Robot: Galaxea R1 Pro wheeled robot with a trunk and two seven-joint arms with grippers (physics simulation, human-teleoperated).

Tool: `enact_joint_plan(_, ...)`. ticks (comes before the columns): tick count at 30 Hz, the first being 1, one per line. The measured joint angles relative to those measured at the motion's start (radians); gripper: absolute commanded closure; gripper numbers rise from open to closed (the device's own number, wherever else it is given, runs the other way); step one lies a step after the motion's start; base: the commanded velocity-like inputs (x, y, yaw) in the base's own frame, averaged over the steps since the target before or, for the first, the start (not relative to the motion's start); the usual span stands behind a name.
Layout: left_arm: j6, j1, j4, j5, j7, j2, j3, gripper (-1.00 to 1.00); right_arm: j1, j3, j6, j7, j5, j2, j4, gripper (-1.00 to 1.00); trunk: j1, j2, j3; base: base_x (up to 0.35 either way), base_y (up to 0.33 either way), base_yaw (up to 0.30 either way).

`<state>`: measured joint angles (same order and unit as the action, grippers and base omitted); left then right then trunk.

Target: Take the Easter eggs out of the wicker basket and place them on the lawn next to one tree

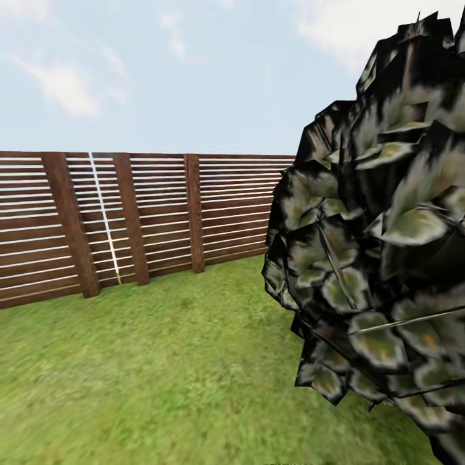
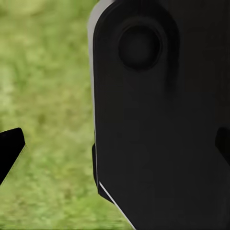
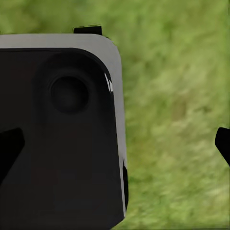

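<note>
The robot appears to be travelling across the lawn (image 1: 148, 374), its head camera facing the wooden fence (image 1: 148, 213) at mid-left and dark foliage (image 1: 381, 258) crowding the right, while neither eggs nor basket are appearing near either end effector, whose opening I cannot tell.

The lawn (image 1: 161, 374) is green grass. A brown wooden fence (image 1: 142, 219) stands at its far edge. A dark leafy bush (image 1: 381, 258) sits on the right.
</note>
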<state>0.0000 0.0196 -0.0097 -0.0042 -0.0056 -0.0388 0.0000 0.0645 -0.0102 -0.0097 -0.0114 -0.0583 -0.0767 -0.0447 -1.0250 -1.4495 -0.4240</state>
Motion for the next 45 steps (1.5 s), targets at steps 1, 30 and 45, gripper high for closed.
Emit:
enact_joint_plan(1, 0.000, 0.000, 0.000, 0.000, 0.000, 0.000, 0.000, -1.00, 0.000, 0.000, 0.000, 0.000, 0.000, 0.000, 0.000, -1.00, 0.000, 0.000, 0.000, 0.000, 0.000, -0.300)
enact_joint_plan(30, 0.000, 0.000, 0.000, 0.000, 0.000, 0.001, 0.000, -1.00, 0.000, 0.000, 0.000, 0.000, 0.000, 0.000, 0.000, -1.00, 0.000, 0.000, 0.011, 0.000, 0.000, -0.300)
enact_joint_plan(45, 0.000, 0.000, 0.000, 0.000, 0.000, 0.001, 0.000, -1.00, 0.000, 0.000, 0.000, 0.000, 0.000, -0.001, 0.000, -1.00, 0.000, 0.000, 0.017, 0.000, 0.000, -0.300)
